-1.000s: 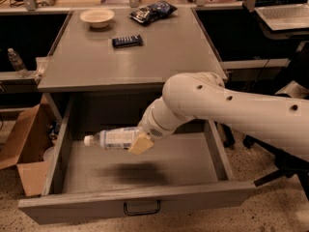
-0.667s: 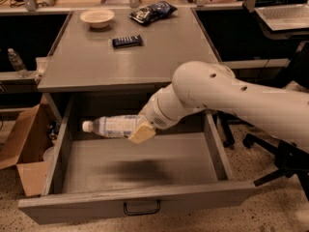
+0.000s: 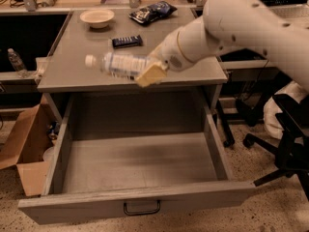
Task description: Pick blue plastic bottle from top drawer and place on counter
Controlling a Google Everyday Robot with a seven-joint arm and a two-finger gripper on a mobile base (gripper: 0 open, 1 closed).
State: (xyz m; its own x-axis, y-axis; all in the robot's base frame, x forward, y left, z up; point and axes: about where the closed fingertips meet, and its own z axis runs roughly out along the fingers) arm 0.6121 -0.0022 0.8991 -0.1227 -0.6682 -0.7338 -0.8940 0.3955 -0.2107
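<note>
The blue plastic bottle (image 3: pixel 117 64), clear with a white cap and a pale blue-printed label, lies on its side in the air with its cap to the left. My gripper (image 3: pixel 148 71) is shut on its right end and holds it just above the front edge of the counter (image 3: pixel 87 74). The top drawer (image 3: pixel 140 163) stands pulled wide out below, and its inside shows nothing. Its black pull handle (image 3: pixel 141 208) faces the front.
On the counter stand a white bowl (image 3: pixel 97 18), a flat dark blue snack bar (image 3: pixel 127 41) and a dark snack bag (image 3: pixel 152 11). A cardboard box (image 3: pixel 23 151) sits on the floor to the left, an office chair (image 3: pixel 285 144) to the right. A thin clear bottle (image 3: pixel 16 62) stands far left.
My gripper has lifted the bottle up out of the drawer to the level of the counter's front edge. The drawer now holds nothing.
</note>
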